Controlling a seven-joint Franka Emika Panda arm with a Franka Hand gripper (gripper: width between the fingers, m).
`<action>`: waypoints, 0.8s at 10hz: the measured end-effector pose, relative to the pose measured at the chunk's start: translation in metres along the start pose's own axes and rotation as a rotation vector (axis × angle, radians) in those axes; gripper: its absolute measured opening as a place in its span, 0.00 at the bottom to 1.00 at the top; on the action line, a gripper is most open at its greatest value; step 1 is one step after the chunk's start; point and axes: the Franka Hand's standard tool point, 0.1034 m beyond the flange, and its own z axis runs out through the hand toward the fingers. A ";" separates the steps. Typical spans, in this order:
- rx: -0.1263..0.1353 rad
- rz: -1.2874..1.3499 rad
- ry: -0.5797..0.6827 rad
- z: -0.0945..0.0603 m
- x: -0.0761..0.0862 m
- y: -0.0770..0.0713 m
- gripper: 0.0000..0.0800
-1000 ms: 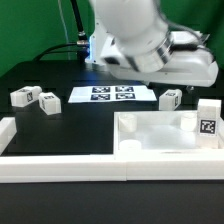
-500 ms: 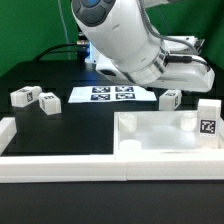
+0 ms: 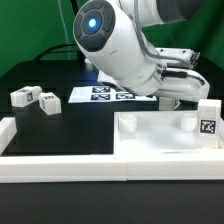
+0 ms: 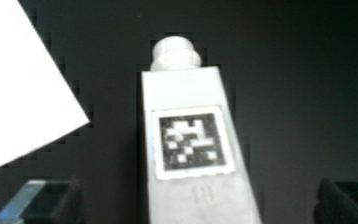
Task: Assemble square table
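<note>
I find the gripper spread wide astride one leg (nothing pinched yet). The panel sits lower right of the exterior view, other legs loose at left; assembly apparently barely begun.

The white square panel lies flat on the black table, on the exterior view's right, with round sockets at its corners. An upright leg stands at its near right corner, tag toward the camera (whether it sits in a socket is not clear). A short leg and a neighbour leg lie just beside each other on the left, well apart from the panel. In the wrist view a lying leg rests flat, tag upward, with a round peg at one end.
</note>
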 end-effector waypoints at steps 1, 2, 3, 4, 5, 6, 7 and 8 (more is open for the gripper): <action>-0.002 0.001 -0.004 0.003 0.000 0.000 0.81; -0.001 0.001 -0.002 0.002 0.001 0.001 0.81; -0.001 0.002 -0.002 0.002 0.001 0.001 0.81; -0.001 0.002 -0.002 0.002 0.001 0.001 0.65; -0.001 0.002 -0.002 0.002 0.001 0.001 0.47; 0.000 0.002 -0.002 0.002 0.001 0.001 0.47; 0.000 0.002 -0.002 0.002 0.001 0.001 0.36; 0.000 0.002 -0.002 0.002 0.001 0.001 0.36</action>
